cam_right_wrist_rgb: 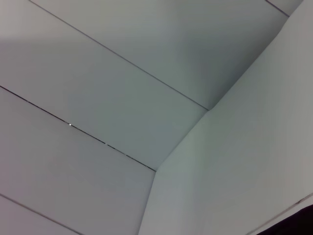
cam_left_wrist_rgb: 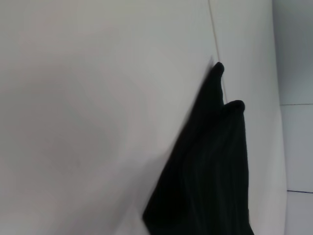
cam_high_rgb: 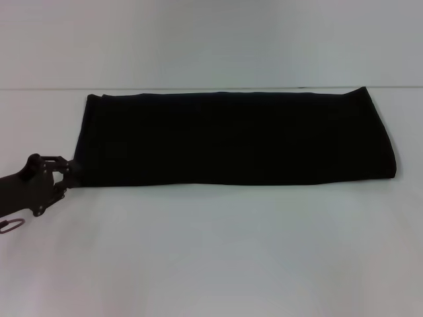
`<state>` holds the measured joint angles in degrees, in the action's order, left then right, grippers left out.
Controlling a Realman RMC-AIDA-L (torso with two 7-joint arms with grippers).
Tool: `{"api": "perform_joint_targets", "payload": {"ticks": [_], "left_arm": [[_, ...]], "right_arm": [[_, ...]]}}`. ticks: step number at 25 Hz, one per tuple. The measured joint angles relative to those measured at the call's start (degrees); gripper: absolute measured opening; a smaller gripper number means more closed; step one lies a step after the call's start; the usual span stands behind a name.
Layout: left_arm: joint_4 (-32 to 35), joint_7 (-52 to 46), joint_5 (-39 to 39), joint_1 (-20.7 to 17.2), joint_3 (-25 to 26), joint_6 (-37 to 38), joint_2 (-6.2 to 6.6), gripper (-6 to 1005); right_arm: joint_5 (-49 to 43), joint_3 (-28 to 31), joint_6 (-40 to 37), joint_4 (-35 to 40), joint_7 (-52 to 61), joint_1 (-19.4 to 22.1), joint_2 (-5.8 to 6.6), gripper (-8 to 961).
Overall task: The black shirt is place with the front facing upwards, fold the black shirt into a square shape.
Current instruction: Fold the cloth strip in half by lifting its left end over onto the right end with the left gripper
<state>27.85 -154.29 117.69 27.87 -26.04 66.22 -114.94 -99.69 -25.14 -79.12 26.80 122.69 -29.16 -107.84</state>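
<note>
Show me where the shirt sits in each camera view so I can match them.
Head: the shirt lies as a long black band across the middle of the table, the left gripper at its near left corner.
Left wrist: shirt fills the lower right, its corners pointing up.
Right wrist: only a dark sliver in the bottom right corner, possibly the shirt.
Shared landmark: the white table.

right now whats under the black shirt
The black shirt lies folded into a long band on the white table, which shows all around it. The left gripper is at its near left corner. Anything beneath the cloth is covered.
</note>
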Motion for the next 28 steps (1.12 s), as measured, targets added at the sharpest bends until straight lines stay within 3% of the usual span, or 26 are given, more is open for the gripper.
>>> {"api": "perform_joint_targets", "payload": {"ticks": [17,28], "left_arm": [[-2.7,-1.9,-0.1,0.7,0.4,-5.3,-0.02,486],[-2.9,-4.3,0.3,1.0,-0.1,-6.7,-0.05,483]], "right_arm": [[0.0,0.1,0.8,-0.1,0.0,0.5,-0.25,697],[0.0,0.4,1.4,-0.1,0.0,0.6,-0.26,696]]}}
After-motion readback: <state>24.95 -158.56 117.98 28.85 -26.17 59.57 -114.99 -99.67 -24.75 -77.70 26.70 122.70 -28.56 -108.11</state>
